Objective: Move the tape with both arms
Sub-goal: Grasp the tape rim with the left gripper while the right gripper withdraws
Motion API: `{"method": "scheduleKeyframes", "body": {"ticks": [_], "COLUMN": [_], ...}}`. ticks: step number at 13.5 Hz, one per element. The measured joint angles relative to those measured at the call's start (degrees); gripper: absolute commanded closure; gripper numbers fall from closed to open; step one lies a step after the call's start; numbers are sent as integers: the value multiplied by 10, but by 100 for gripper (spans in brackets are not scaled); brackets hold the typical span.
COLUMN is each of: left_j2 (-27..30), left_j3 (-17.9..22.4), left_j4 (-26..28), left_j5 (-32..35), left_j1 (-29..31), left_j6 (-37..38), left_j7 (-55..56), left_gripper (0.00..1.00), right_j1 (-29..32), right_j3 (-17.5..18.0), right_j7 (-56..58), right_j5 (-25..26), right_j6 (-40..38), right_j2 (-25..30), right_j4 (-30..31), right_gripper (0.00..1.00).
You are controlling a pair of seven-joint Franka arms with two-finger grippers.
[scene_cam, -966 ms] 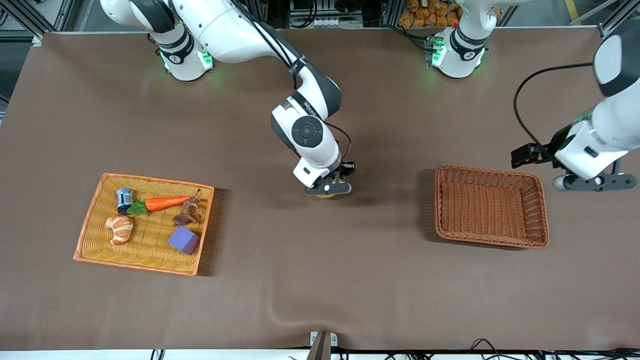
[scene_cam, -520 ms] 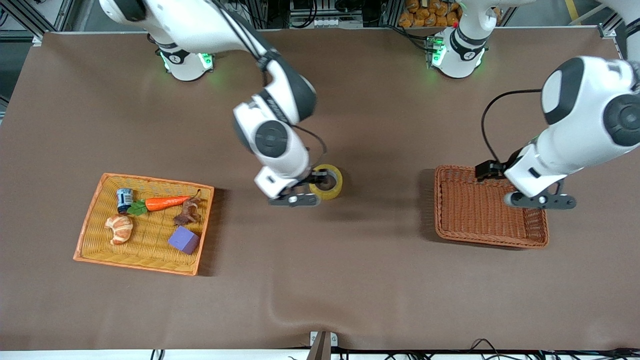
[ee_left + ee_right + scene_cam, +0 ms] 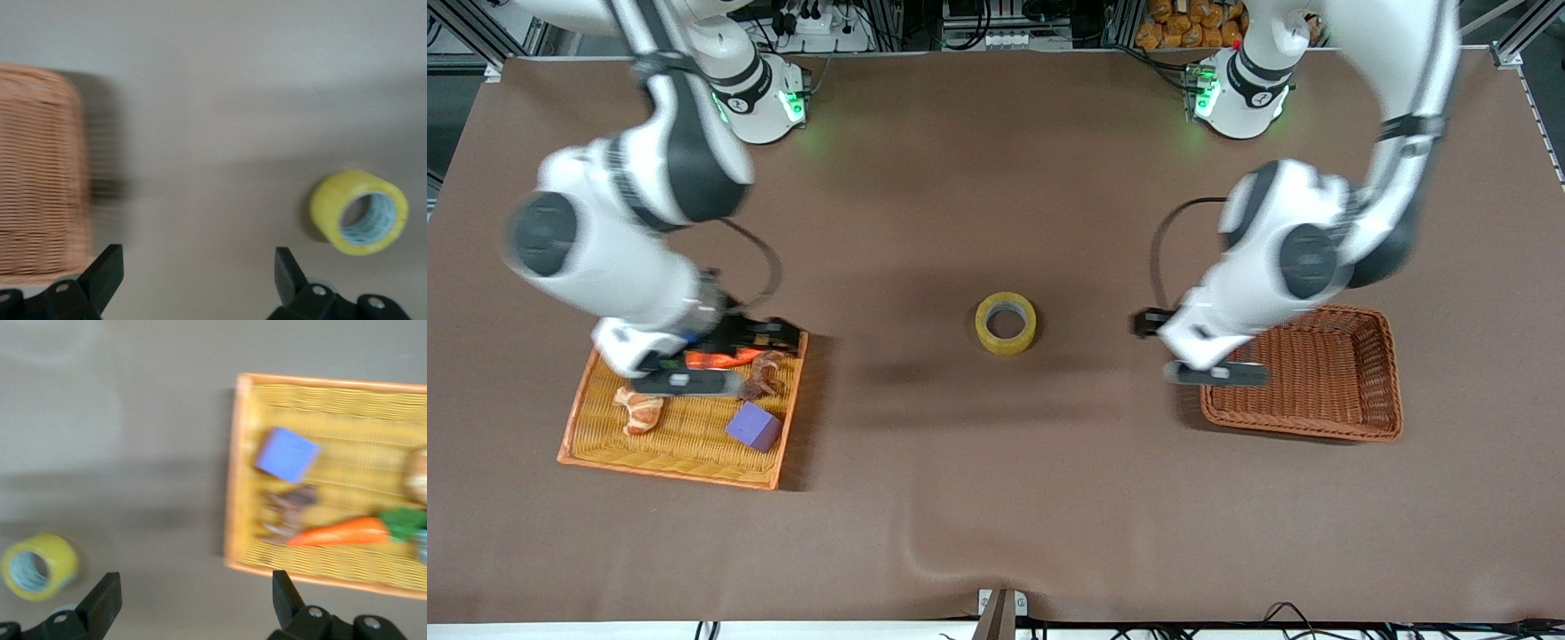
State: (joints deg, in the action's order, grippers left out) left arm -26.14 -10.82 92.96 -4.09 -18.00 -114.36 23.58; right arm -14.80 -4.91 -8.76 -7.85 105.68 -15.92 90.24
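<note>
Yellow and see-through, the tape (image 3: 1006,324) lies flat on the brown table (image 3: 996,498), its big round hole facing up. It sits alone near the middle, between the two baskets, and nothing is touching it. The left wrist view (image 3: 359,212) and the right wrist view (image 3: 39,567) both show it too.

The left gripper (image 3: 1216,372) hangs over the edge of the brown basket (image 3: 1352,391) — the edge closest to the tape. Its fingers (image 3: 103,277) are spread wide apart and hold nothing. The brown basket stands toward the left arm's end of the table, well apart from the tape.

The right gripper (image 3: 687,382) hangs over the yellow basket (image 3: 676,444), which has an orange rim and stands toward the right arm's end of the table. Its fingers (image 3: 100,603) are spread wide apart too, with nothing between them.

In the yellow basket lie a few small things — an orange carrot (image 3: 343,532) with green leaves, a purple cube (image 3: 754,427), a small brown toy (image 3: 759,377) and a croissant (image 3: 639,411). The cube is nearer to the front camera than the carrot. The brown toy sits between the carrot and the cube.
</note>
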Motion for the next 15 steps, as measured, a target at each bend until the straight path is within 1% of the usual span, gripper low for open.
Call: {"method": "scheduleKeyframes", "body": {"ticks": [2, 4, 7, 10, 12, 14, 15], "left_j2": [-38, -68, -104, -134, -147, -151, -151], "left_j3": [0, 1, 2, 3, 4, 4, 4], "left_j4": [-10, -15, -17, -20, -24, -26, -27], "left_j5": [0, 0, 0, 0, 0, 0, 0], "left_j1": [-43, -68, -91, -110, -121, -130, -134], "left_j6": [-44, -81, -124, -160, -174, -177, -177], "left_j7": [61, 96, 127, 129, 129, 129, 129], "left_gripper": [0, 0, 0, 0, 0, 0, 12], "right_j1": [41, 59, 96, 116, 124, 127, 127], "right_j3": [0, 1, 2, 2, 2, 2, 2], "right_j7": [36, 79, 119, 124, 124, 124, 124], "right_j5": [39, 70, 75, 77, 77, 80, 81], "right_j6": [-57, -81, -127, -201, -212, -208, -206], "right_j2": [32, 62, 97, 114, 115, 114, 114], "right_j4": [-1, -2, -10, -55, -67, -67, -67], "right_gripper": [0, 0, 0, 0, 0, 0, 0]}}
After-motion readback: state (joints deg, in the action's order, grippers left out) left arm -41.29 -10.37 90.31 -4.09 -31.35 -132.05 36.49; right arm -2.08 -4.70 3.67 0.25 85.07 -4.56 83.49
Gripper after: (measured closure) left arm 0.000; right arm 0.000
